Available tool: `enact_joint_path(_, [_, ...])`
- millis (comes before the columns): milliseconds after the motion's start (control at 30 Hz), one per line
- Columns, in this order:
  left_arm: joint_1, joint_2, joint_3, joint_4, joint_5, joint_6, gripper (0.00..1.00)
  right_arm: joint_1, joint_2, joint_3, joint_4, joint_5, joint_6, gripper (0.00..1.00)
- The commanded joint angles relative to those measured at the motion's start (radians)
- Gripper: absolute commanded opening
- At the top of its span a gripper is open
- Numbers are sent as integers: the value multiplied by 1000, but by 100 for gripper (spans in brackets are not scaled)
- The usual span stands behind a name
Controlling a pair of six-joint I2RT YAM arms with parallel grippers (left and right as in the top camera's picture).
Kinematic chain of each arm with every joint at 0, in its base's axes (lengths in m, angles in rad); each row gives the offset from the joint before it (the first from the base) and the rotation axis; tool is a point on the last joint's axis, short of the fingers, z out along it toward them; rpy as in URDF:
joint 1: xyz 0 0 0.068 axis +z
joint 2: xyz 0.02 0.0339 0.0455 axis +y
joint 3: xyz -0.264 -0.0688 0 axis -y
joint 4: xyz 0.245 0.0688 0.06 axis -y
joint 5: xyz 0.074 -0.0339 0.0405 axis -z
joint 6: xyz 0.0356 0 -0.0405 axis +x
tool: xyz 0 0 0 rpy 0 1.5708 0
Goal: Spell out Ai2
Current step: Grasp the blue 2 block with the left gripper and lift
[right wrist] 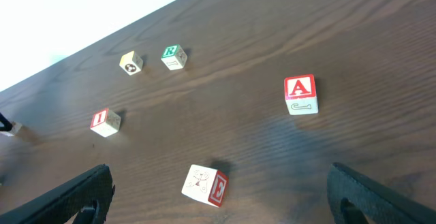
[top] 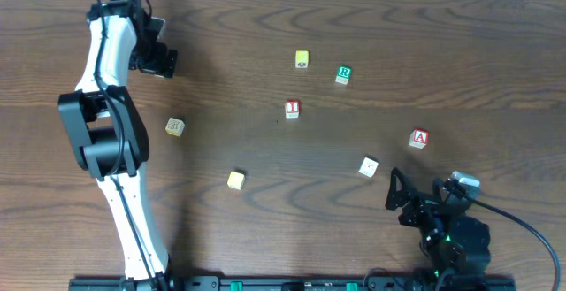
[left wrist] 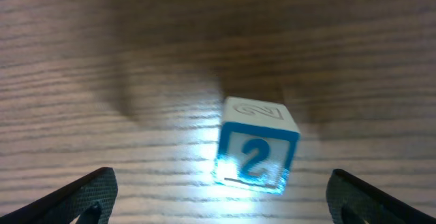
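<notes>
- My left gripper [top: 167,61] has its jaws wide apart and holds nothing; the blue 2 cube [left wrist: 256,146] sits between them, a little ahead, touching neither side.
- My right gripper [top: 400,201] is wide apart too, holding nothing; the red A cube [right wrist: 300,94] is ahead on the right; the red I cube [right wrist: 105,121] is ahead on the left.

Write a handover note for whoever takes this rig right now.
Left gripper: open, empty; the 2 cube sits just ahead of it, ungripped.
Right gripper: open, empty, at the front right.
The A cube lies right of centre, beyond the right gripper; the I cube is mid-table. All three are apart.
Done: nothing lined up.
Left: pick each cube and set A, I, 2 in a row.
</notes>
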Motion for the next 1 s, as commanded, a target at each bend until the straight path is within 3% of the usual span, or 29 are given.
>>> enact_joint_path(0, [5,20,-3,8,67,18,100,-7,-5,-3,-1,14,18,99])
enact_joint_path(333, [3,20,-3,8,93,36,78,-7,-5,-3,-1,15,18,99])
enact_joint_path(767, [-7,56,-3,32,93,43,66,-7,-5,-3,-1,14,18,99])
enact_joint_path(967, [-7,56,-3,36,93,44,54,-7,-5,-3,-1,14,18,99])
